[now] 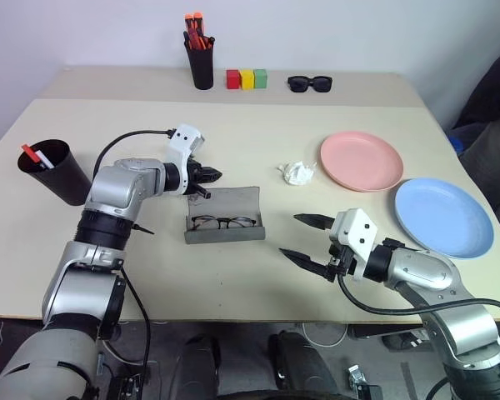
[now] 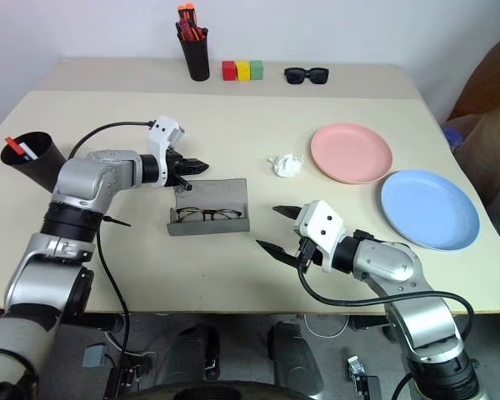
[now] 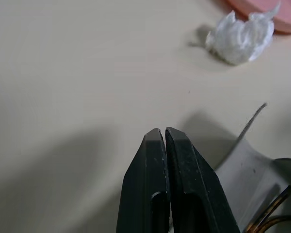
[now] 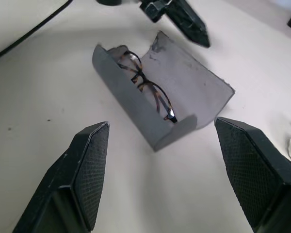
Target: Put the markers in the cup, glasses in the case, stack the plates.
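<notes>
A big tan table [image 1: 233,117] stands by a pale wall. On the left, the cup [image 1: 50,171] holds the markers [image 1: 35,155]. The left gripper [image 1: 210,177] has its fingers pressed together, empty, just behind the open case [image 1: 225,218], where the glasses [image 1: 223,222] lie. I think it is about to push the lid shut, which needs a soft nudge. The right gripper [image 1: 304,237] is spread wide, holding nothing. On the right, the pink plate [image 1: 360,160] and the blue plate [image 1: 443,217] sit side by side, not stacked.

head pair: high, facing down over beige table [image 1: 258,275]
wrist cams: close; both catch open grey felt case [image 4: 184,97]
</notes>
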Controlling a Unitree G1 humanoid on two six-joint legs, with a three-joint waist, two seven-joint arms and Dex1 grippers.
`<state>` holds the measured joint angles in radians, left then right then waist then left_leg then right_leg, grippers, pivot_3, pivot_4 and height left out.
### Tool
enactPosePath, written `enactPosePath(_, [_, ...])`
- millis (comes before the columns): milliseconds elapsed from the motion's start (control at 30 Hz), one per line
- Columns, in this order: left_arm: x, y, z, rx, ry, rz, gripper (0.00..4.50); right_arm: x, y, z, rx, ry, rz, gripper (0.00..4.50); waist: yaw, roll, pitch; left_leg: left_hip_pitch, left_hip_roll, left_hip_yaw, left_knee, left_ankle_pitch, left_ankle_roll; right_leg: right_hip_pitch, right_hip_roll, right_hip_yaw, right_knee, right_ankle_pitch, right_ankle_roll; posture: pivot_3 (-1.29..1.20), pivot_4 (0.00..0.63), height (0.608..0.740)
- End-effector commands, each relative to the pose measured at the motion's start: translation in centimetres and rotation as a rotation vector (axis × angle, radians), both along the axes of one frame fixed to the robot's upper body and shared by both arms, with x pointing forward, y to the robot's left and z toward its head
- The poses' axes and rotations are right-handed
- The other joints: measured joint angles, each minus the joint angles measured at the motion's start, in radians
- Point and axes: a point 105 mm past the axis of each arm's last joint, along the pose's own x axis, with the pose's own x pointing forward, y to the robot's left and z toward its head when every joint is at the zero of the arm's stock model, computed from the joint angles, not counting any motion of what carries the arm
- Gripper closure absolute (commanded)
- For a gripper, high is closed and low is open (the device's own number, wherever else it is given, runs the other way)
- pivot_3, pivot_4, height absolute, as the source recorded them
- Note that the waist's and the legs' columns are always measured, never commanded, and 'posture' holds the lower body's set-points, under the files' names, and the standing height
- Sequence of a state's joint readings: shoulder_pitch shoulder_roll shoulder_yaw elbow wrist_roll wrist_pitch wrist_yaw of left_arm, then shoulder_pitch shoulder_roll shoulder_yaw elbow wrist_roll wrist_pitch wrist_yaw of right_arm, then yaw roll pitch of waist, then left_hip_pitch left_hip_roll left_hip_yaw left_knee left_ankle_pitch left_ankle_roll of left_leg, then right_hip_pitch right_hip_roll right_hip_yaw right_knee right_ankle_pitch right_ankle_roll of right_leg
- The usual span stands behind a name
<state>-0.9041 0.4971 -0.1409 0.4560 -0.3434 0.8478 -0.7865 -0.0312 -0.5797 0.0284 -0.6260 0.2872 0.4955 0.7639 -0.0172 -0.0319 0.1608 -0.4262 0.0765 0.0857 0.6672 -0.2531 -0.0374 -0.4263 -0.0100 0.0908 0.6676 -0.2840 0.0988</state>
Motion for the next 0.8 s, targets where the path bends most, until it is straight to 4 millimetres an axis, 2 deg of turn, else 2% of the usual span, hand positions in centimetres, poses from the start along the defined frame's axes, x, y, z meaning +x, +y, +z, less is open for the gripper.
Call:
enactPosePath(33, [-0.2,-0.4,0.7,0.007,0.008,-0.062,4.42,0.1,0.2,0.7,0.015,-0.043,-0.018,0.97,0.003,0.000,0.000,0.000,0.000,0.000,0.000,0.000,0.000,0.000,0.000,0.000,0.000,0.000,0.000,0.00,0.150,0.722])
enactPosePath(267, [-3.1,-0.4,0.4,0.022,-0.018,-0.218,4.42,1.2,-0.4,1.1,-0.008,-0.072,-0.065,0.97,0.000,0.000,0.000,0.000,0.000,0.000,0.000,0.000,0.000,0.000,0.000,0.000,0.000,0.000,0.000,0.00,0.150,0.722])
enactPosePath(433, [-7.0,0.0,0.1,0.076,-0.131,-0.368,4.42,2.3,-0.4,1.6,0.003,-0.084,-0.070,0.97,0.000,0.000,0.000,0.000,0.000,0.000,0.000,0.000,0.000,0.000,0.000,0.000,0.000,0.000,0.000,0.00,0.150,0.722])
enactPosePath(500, [-7.9,0.1,0.1,0.100,-0.187,-0.402,4.42,2.7,-0.5,1.5,-0.001,-0.081,-0.078,0.97,0.003,0.000,0.000,0.000,0.001,0.000,0.000,0.000,0.000,0.000,-0.001,0.000,0.000,0.000,0.000,0.00,0.150,0.722])
enactPosePath(633, [-9.9,0.1,-0.8,0.131,-0.289,-0.471,4.42,4.6,-1.1,1.2,-0.049,-0.086,-0.137,0.97,0.006,0.000,0.000,0.000,0.000,0.001,0.001,0.000,0.000,0.001,-0.002,0.001,0.000,0.000,-0.001,0.00,0.150,0.722])
enactPosePath(700, [-10.3,0.1,-1.0,0.132,-0.325,-0.477,4.42,5.4,-1.2,1.3,-0.067,-0.106,-0.165,0.97,0.006,0.000,0.000,0.000,0.000,0.001,0.001,0.000,0.000,0.001,-0.002,0.001,0.000,-0.001,-0.002,0.00,0.150,0.722])
enactPosePath(800, [-10.3,0.2,-0.3,0.085,-0.406,-0.428,4.42,7.8,-1.7,1.5,-0.146,-0.170,-0.242,0.97,0.002,0.000,0.000,0.000,0.000,0.001,0.001,0.000,0.000,0.000,-0.001,0.001,0.000,-0.001,-0.002,0.00,0.150,0.722])
